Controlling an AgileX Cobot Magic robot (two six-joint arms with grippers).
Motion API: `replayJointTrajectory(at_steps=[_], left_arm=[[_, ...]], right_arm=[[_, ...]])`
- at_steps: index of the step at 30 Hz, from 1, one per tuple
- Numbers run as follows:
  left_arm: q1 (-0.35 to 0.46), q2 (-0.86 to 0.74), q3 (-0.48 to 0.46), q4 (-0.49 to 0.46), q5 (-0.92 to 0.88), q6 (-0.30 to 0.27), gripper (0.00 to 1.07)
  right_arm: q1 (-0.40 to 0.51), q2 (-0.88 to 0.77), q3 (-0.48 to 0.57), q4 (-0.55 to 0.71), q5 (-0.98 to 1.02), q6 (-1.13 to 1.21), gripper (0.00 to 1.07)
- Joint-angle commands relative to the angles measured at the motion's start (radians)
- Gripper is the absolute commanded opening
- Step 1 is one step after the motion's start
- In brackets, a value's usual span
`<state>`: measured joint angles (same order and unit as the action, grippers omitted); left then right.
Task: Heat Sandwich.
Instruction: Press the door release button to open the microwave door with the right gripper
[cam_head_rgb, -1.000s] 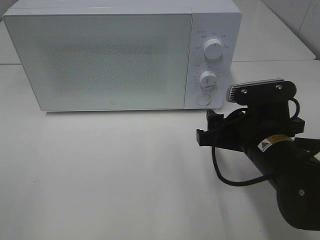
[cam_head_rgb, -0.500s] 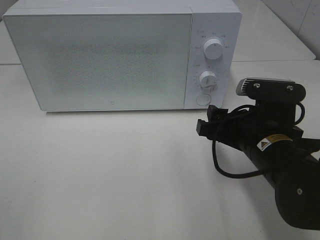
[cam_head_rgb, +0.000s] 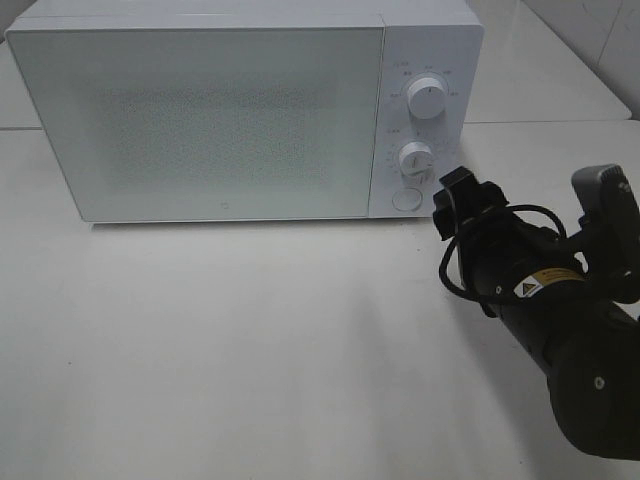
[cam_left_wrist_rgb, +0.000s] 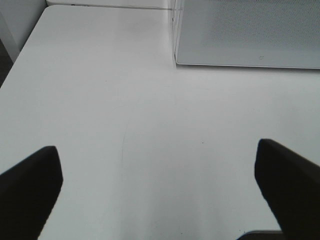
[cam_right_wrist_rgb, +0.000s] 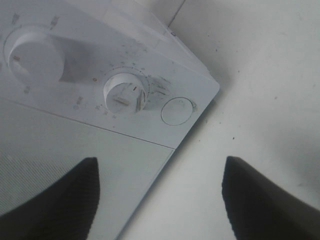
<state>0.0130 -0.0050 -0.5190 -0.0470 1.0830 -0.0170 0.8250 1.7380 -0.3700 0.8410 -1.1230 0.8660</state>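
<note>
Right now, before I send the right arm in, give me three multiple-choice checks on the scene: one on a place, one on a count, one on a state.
1. Where is the right gripper?
A) beside the microwave's panel
B) behind the microwave
C) on top of the microwave

2. How many knobs are on the panel?
A) one
B) two
C) four

3. The door is:
A) swung open
B) shut
C) missing

Answers:
1 A: it hangs just off the panel's lower right corner.
2 B: one knob sits above the other, with a round button below them.
3 B: it lies flush with the panel.
</note>
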Motion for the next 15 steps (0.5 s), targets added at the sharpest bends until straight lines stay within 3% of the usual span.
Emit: replayJointTrajectory(at_steps=[1, 7, 11, 12, 13, 15], left_arm=[[0.003, -0.004, 0.003, -0.006, -0.014, -0.002, 1.00], [0.003, -0.004, 0.003, -0.006, -0.014, -0.002, 1.00], [0.003, -0.004, 0.003, -0.006, -0.014, -0.002, 1.00], [0.003, -0.004, 0.003, -0.006, -0.014, -0.002, 1.00], [0.003, -0.004, 0.003, -0.006, -0.014, -0.002, 1.00], [0.003, -0.004, 0.003, -0.006, -0.014, -0.002, 1.00]], right_arm=[[0.003, -0.002, -0.007, -0.003, -0.010, 0.245, 0.62], [0.003, -0.002, -0.007, -0.003, -0.003, 0.438, 0.47], [0.003, -0.002, -0.007, 0.021, -0.003, 0.467, 0.14], [0.003, -0.002, -0.007, 0.021, -0.003, 0.467, 0.14], [0.003, -0.002, -0.007, 0.026, -0.003, 0.467, 0.00], [0.003, -0.002, -0.007, 0.026, -0.001, 0.467, 0.00]])
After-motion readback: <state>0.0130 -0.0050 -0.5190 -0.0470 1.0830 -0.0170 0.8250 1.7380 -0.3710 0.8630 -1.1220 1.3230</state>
